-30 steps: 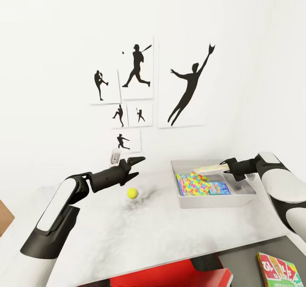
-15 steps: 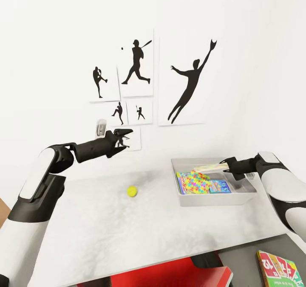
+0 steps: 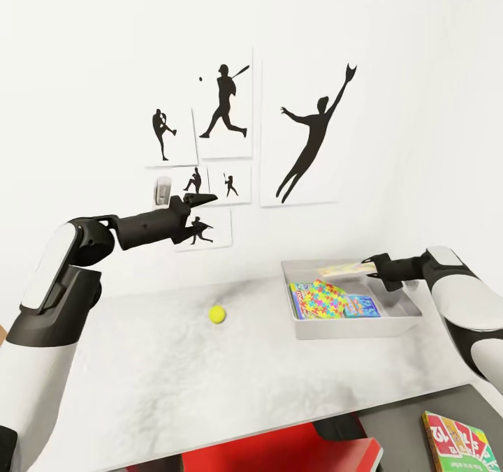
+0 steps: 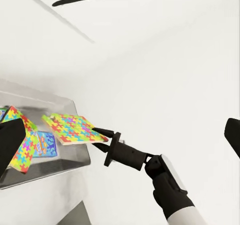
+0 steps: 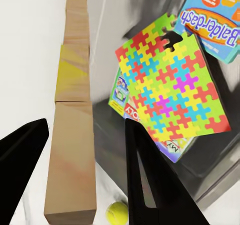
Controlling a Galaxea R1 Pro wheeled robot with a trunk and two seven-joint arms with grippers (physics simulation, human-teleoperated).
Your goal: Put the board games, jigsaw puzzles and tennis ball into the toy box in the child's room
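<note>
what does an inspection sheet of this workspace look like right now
surface: light-grey table, dark-grey section at its right
job's things: tennis ball loose on the table; toy box holds one jigsaw puzzle over a game box, plus a blue board game; a second puzzle sheet held over the box; red-green board game on the dark section
clutter: red object below the table edge
grippers: left gripper raised, open, empty; right gripper pinching the second puzzle
cables: nothing seen
surroundings: white wall with baseball silhouette pictures
</note>
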